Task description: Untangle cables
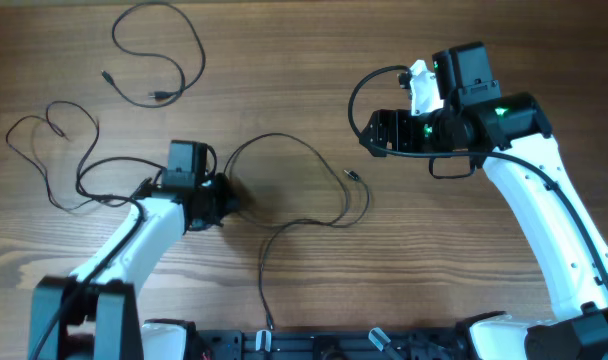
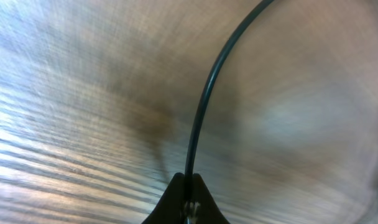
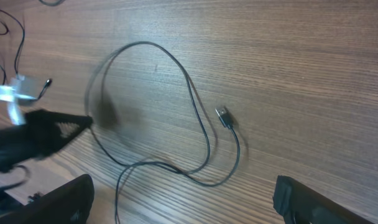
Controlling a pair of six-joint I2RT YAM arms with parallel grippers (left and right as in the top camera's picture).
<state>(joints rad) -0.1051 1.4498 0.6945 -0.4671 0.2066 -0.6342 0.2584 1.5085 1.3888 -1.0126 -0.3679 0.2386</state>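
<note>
Overhead: three thin black cables lie apart on the wooden bench (image 1: 434, 250). The top cable (image 1: 201, 60) is a loose loop at the upper left. The left cable (image 1: 124, 160) wanders along the left edge and runs up to the left arm. The middle cable (image 1: 274, 135) arcs across the centre, its silvery plug (image 1: 351, 175) lying free on the wood. The left claw (image 1: 230, 195) sits low at the start of that arc. The right claw (image 1: 376, 132) hangs high above the bench, just up and to the right of the middle cable's plug.

Left wrist: the picture is blurred, but the left claw (image 2: 188, 194) is pressed together on the middle cable (image 2: 201, 106) – the cord rises from the dark tips and curves off to the upper right.

Right wrist: the right claw (image 3: 184, 180) is spread wide, with one finger at each lower corner and nothing between them. The middle cable (image 3: 198, 112) lies in a big loop on the bench (image 3: 313, 74), and its plug (image 3: 223, 116) is beside the loop's right side. At the left, the left claw (image 3: 83, 123) – dark and blurred – pinches the loop's left side.
</note>
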